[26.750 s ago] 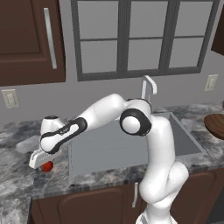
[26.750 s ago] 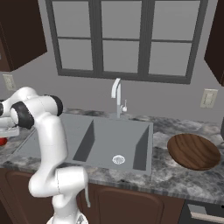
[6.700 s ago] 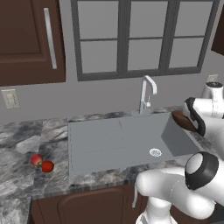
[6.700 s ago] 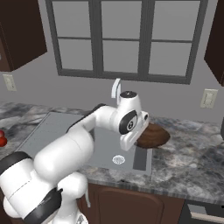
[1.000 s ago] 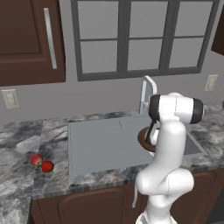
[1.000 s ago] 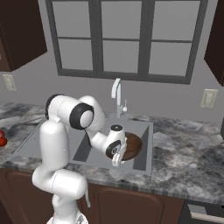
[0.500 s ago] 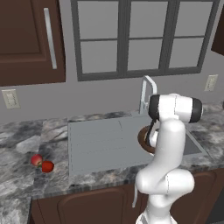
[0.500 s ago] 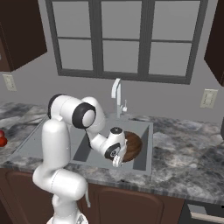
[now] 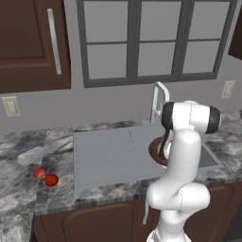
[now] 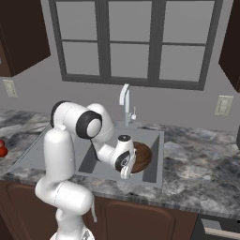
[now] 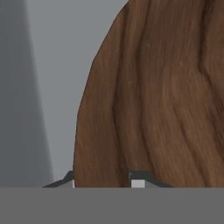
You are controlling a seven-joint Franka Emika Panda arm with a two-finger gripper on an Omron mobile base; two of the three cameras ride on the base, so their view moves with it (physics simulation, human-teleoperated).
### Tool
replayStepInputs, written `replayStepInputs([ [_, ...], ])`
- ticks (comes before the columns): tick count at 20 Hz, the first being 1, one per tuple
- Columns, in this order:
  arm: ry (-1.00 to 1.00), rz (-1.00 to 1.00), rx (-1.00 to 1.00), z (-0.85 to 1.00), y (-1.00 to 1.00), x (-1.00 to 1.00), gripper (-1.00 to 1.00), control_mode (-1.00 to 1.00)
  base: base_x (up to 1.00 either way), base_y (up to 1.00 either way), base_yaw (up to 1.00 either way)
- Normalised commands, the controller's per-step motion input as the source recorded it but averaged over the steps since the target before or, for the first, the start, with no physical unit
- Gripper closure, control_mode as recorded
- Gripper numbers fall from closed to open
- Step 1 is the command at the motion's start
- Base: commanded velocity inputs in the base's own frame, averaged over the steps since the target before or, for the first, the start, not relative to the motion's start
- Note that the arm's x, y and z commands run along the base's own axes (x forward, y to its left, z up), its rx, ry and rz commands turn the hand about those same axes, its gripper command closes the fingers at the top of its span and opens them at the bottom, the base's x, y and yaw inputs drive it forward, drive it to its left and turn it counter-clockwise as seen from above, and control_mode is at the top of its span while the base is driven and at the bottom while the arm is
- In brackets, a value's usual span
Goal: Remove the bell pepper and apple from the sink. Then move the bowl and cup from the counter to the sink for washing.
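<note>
The dark-brown wooden bowl [image 10: 141,157] hangs tilted inside the basin of the grey sink [image 10: 89,161], at its right end. My gripper [image 10: 125,173] is shut on the bowl's near rim. In the hand view the grained bowl [image 11: 166,96] rises above my gripper [image 11: 105,181], its edge between the two tips. From the left base view the bowl [image 9: 155,147] peeks out behind my arm over the sink [image 9: 104,151]. The pinkish apple [image 9: 39,172] and the bright red bell pepper [image 9: 51,179] lie side by side on the counter [image 9: 23,198] left of the sink. The cup is out of view.
A curved chrome faucet [image 10: 124,101] stands behind the basin, close to the bowl. The ribbed drainboard [image 9: 101,153] takes up the sink's left part. Marbled counter [image 10: 201,159] runs on to the right, with a wall outlet [image 10: 224,105] above it.
</note>
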Motion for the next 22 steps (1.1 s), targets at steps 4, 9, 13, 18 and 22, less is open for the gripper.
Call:
replayStepInputs([
  [4,0.09,0.00,0.01,0.03,-0.03,0.00,1.00,-1.00,0.00,0.00,0.00],
  [9,0.11,0.00,0.02,0.00,-0.03,0.00,1.00,-1.00,0.00,0.00,0.00],
  [13,0.11,0.00,0.02,0.00,-0.04,0.00,1.00,-1.00,0.00,0.00,0.00],
  [18,0.10,0.00,0.03,0.00,-0.06,0.01,1.00,-1.00,0.00,0.00,0.00],
  [22,0.05,0.00,0.02,0.00,-0.05,0.03,-1.00,-1.00,0.00,0.00,0.00],
])
